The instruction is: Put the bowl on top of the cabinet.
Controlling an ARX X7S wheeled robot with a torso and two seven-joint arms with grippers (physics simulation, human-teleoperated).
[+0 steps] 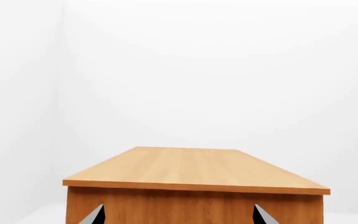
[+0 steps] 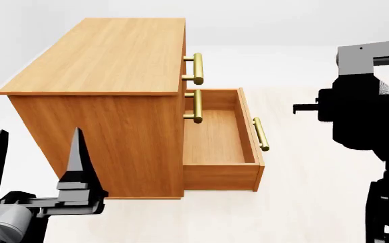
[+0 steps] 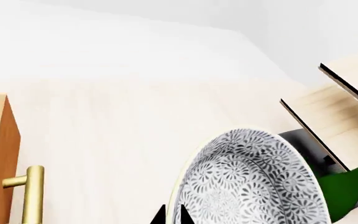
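Looming at seven o'clock in the head view, the left gripper [image 2: 36,169] stands wide and empty before the cabinet [image 2: 107,55], whose open drawer [image 2: 215,136] juts out. At three o'clock the right gripper [image 3: 171,215] pinches the bowl [image 3: 253,182] by its rim. That thin edge-hold could slip, or the bowl could clip the drawer during the swing over.

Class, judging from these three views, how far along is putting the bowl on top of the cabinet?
Done: the right end effector appears to have the bowl gripped at its rim, off the floor beside the pale rack.
In hand: carrying it; the bowl is away from the cabinet.
Left: its top is bare in the head and left wrist views, so placing remains. The left end effector is open and empty.
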